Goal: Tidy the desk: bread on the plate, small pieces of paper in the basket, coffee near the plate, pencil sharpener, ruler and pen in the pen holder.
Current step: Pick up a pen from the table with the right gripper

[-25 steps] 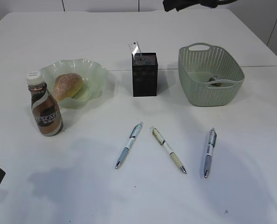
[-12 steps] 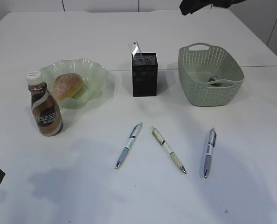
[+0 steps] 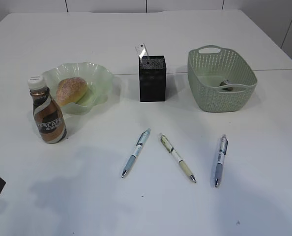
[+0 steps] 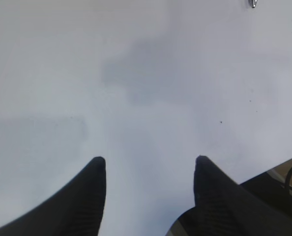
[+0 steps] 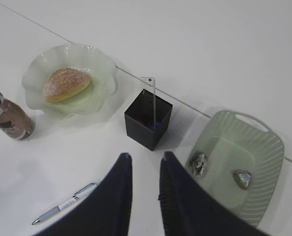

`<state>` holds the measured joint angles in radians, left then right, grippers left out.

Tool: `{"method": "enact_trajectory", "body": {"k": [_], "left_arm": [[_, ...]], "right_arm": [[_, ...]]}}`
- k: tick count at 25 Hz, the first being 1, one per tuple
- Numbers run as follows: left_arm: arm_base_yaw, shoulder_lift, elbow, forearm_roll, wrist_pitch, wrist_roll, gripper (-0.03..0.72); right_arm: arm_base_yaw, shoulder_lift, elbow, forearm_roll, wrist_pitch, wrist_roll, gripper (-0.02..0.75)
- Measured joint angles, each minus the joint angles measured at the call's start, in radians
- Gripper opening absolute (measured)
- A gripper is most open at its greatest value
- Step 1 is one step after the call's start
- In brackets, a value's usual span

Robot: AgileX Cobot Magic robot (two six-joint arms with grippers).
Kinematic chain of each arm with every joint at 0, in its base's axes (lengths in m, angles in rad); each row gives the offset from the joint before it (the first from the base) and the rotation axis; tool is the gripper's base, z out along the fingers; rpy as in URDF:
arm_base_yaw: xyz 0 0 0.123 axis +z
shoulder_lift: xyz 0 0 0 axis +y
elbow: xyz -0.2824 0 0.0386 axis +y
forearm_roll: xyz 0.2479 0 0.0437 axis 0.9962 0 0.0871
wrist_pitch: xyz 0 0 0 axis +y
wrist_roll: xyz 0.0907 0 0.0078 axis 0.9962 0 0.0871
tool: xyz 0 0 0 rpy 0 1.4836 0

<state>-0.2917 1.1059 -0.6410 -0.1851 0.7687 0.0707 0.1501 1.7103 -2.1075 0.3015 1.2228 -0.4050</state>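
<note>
Desk: plain white tabletop, a seam running across its far part.

Plate: pale green, wavy rim, far left. Holds the bread, a sugar-dusted golden bun lying inside it.

Coffee: brown bottle, white cap, upright, just beside the plate on its near left side.

Pen holder: black mesh cup, upright, centre of the desk, between plate and basket. The ruler, clear plastic, stands in it, tilted, its top end clear of the rim.

Basket: sage-green lattice, far right. Two crumpled paper pieces lie on its floor, apart from each other.

Pens, three, flat on the near desk, apart from one another: light blue pen left, cream pen centre, grey-blue pen right.

Left gripper: at the near left edge, over bare desk; jaws well apart, nothing between them.

Right gripper: high above the desk, looking down on holder and basket; jaws narrowly parted, a slim gap between them, nothing held.
</note>
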Motion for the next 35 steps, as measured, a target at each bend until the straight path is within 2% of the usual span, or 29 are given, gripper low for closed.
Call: {"method": "enact_trajectory", "body": {"k": [10, 13, 18, 22, 29, 35], "left_arm": [[0.0, 0.0, 0.0, -0.002, -0.057, 0.0, 0.401], [0.0, 0.0, 0.0, -0.002, -0.059, 0.0, 0.401], [0.0, 0.0, 0.0, -0.002, -0.061, 0.0, 0.401], [0.0, 0.0, 0.0, -0.004, -0.062, 0.0, 0.401], [0.0, 0.0, 0.0, -0.006, -0.064, 0.0, 0.401], [0.0, 0.0, 0.0, -0.007, -0.066, 0.0, 0.401]], "right_arm": [[0.0, -0.152, 0.042, 0.0, 0.04, 0.026, 0.172], [0.0, -0.206, 0.157, -0.002, 0.04, 0.033, 0.172], [0.0, -0.302, 0.471, -0.01, 0.029, 0.037, 0.162], [0.0, -0.345, 0.645, -0.012, -0.007, 0.043, 0.162], [0.0, -0.482, 0.978, -0.029, -0.204, 0.081, 0.162], [0.0, -0.492, 1.142, -0.038, -0.324, 0.177, 0.161]]}}
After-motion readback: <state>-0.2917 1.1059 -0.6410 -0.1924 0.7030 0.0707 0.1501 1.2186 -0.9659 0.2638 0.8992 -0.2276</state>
